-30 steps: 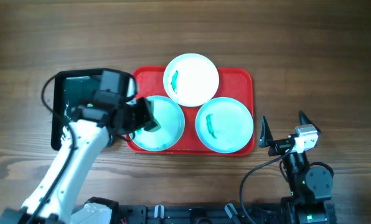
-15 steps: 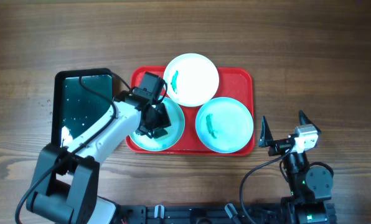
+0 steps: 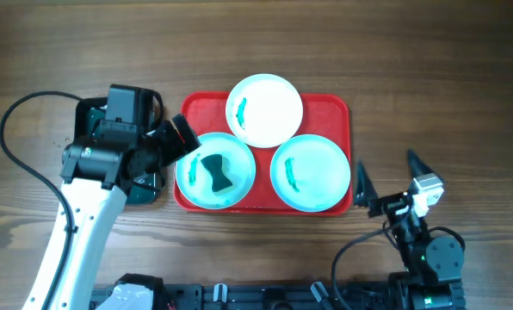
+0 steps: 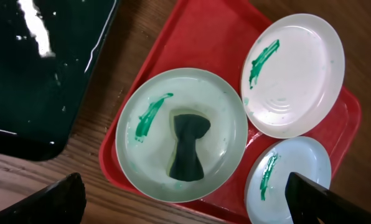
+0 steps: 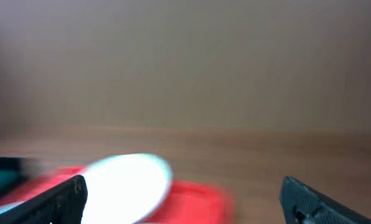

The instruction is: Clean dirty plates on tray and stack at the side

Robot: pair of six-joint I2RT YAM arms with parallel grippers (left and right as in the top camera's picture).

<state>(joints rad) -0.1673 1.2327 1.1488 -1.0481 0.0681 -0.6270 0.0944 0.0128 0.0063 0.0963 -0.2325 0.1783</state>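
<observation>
The three plates sit on the red tray [image 3: 336, 110]: a white plate [image 3: 264, 109] at the far edge and two pale turquoise ones nearer, touching it. Each carries a green smear. The left turquoise plate [image 4: 180, 134] also holds a dark green sponge [image 4: 187, 147], pinched at its waist and lying beside the smear [image 4: 149, 116]. The right turquoise plate [image 3: 310, 172] holds only its smear.

The left gripper [image 3: 184, 138] hovers just left of the tray, released, its fingers [image 4: 48, 202] wide apart and holding nothing. Beneath the left arm lies a glossy dark tray [image 4: 42, 74]. The right gripper [image 3: 387, 164] is spread open and empty beside the red tray's right corner, above the wooden table [image 3: 429, 69].
</observation>
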